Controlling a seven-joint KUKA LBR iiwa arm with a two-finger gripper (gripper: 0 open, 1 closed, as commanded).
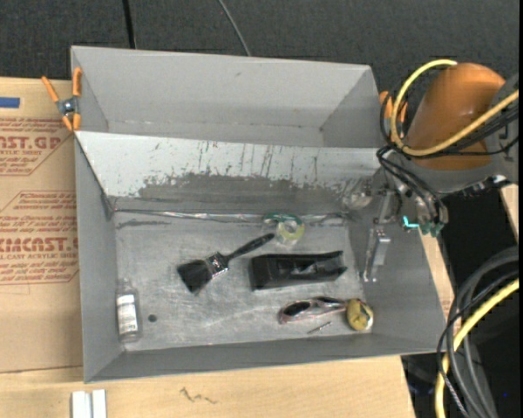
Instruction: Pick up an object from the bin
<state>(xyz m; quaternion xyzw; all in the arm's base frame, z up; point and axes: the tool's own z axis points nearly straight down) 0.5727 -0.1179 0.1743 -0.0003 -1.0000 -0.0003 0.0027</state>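
My gripper (371,270) hangs at the right side of the bin, over the foot of the right wall. Just to its left lies a black, flat, elongated tool (295,268), its right end a short gap from the gripper. Below the gripper, near the front wall, rests a small yellowish lump (358,315), and beside that a slim silver-and-pink item (308,310). A small pale green, clear piece (288,228) lies up and to the left of the black tool. I see nothing held by the gripper.
A black brush (207,268) lies at the bin's centre-left, handle pointing up-right. A small silver-white bottle (126,313) stands in the front left corner. The arm with its orange cover and yellow cables reaches in from the right.
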